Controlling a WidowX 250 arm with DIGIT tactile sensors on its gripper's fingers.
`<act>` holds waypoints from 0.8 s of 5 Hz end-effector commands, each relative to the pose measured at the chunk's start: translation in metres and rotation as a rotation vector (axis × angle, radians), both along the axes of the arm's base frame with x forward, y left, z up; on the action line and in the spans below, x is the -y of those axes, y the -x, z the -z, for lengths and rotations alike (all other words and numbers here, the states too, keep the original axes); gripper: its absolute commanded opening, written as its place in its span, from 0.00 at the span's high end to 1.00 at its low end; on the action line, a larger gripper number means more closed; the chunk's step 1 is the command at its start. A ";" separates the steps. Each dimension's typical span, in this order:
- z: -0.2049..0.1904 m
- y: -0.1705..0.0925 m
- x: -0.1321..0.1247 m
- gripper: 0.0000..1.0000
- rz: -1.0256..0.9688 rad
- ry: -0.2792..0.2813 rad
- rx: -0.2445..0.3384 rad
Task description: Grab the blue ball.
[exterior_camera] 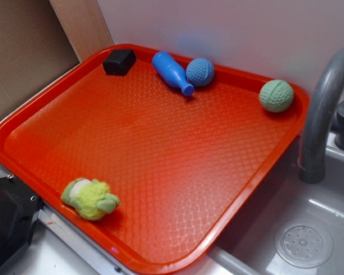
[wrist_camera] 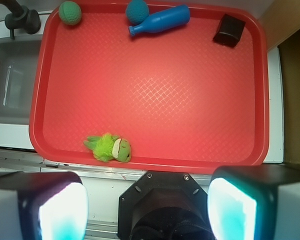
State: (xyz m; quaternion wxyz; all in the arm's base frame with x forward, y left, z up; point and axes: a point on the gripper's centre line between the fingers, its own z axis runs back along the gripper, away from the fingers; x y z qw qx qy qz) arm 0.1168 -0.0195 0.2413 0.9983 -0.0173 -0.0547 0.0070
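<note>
Clearly, nothing is held yet: the tool (wrist_camera: 149, 210) is seen spread wide at the bottom of the wrist view, both fingers (wrist_camera: 60, 210) apart and well clear of the tray (exterior_camera: 160, 264). The ball (exterior_camera: 200, 72) is found at the tray's far rim, touching or just beside the neck end of the pin (exterior_camera: 172, 72), with the wall close behind it. Being round, no long axis or heading can be assigned to it; any approach angle serves equally. It is judged light and probably somewhat soft, its dimpled skin giving good grip, though it may roll when nudged. A hold across its middle is advised, with 1 finger placed on the side away from the pin and the other slipped into the narrow gap.
</note>
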 end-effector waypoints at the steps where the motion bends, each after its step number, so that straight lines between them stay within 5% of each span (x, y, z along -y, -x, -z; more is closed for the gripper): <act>1: 0.000 0.000 0.000 0.00 0.000 0.000 0.000; 2: 0.045 -0.050 0.027 0.00 -0.003 -0.141 0.084; 4: 0.067 -0.148 0.060 0.00 0.273 -0.264 0.328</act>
